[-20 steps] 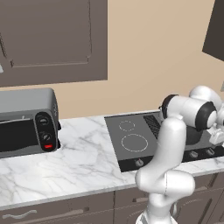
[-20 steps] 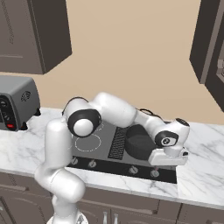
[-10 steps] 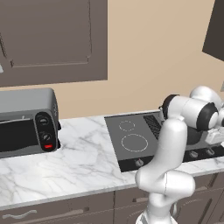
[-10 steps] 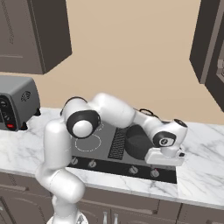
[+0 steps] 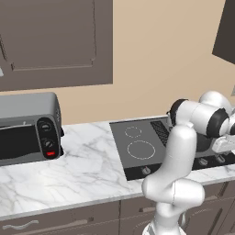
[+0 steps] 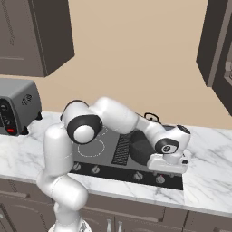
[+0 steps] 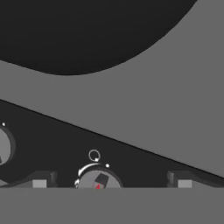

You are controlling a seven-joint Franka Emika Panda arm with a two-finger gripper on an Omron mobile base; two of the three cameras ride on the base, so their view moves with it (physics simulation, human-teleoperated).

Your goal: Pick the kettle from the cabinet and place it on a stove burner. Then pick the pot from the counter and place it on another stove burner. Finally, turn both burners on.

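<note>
Hovering over a front knob [image 7: 99, 180] of the cooktop [image 7: 144, 113], claw [image 7: 111, 179] spread wide. Gripping nothing, fingertips [image 7: 39, 180] flanking the knob.

- In your right base view the pot [image 6: 139, 147] sat mostly behind the forearm and wrist, so you could not see its rim handles.
- The kettle [image 6: 152, 117] showed you just its arched handle above the arm; its body was covered.
- The hand hid the gripper [image 6: 174, 171] fingertips there.
- In your hand view the pot [image 7: 83, 30] ran off the top edge, the knob [image 7: 99, 180] was cut along the bottom, and a second knob [image 7: 3, 146] by the left edge.
- In your left base view the toaster oven [image 5: 25, 128] ran off the left edge.
</note>
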